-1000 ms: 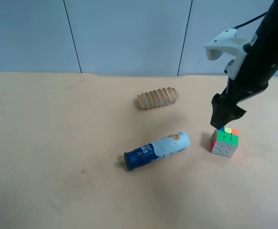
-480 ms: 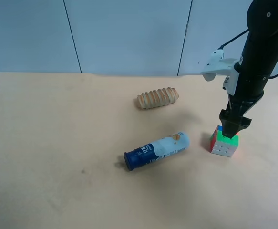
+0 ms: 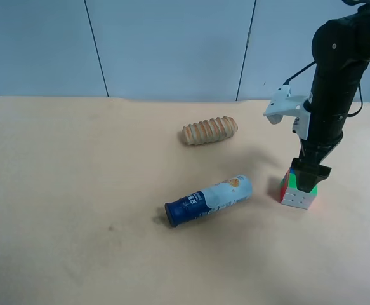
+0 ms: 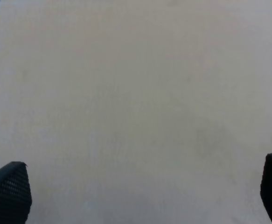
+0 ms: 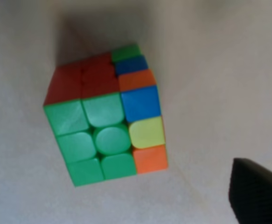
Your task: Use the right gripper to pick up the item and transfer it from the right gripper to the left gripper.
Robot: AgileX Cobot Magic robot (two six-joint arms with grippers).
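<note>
The puzzle cube (image 3: 297, 192) rests on the tan table (image 3: 77, 159) at the exterior high view's right. It sits left of centre in the right wrist view (image 5: 105, 121), green face up, with red, blue, orange and yellow stickers showing. My right gripper (image 3: 309, 178), on the black arm with the white mount (image 3: 283, 105), points straight down onto the cube's top. In the right wrist view the right gripper (image 5: 122, 198) is open, with one black fingertip (image 5: 259, 189) beside the cube and apart from it. My left gripper (image 4: 140, 191) is open over bare table and is out of the exterior high view.
A blue-and-white tube (image 3: 209, 200) lies on its side to the left of the cube. A ridged tan bread-like roll (image 3: 210, 129) lies farther back. A grey-blue panelled wall (image 3: 172, 44) stands behind the table.
The right arm swung upright and came down, so its gripper moved from just behind the cube to right on top of it. The cube, tube and roll have not moved.
</note>
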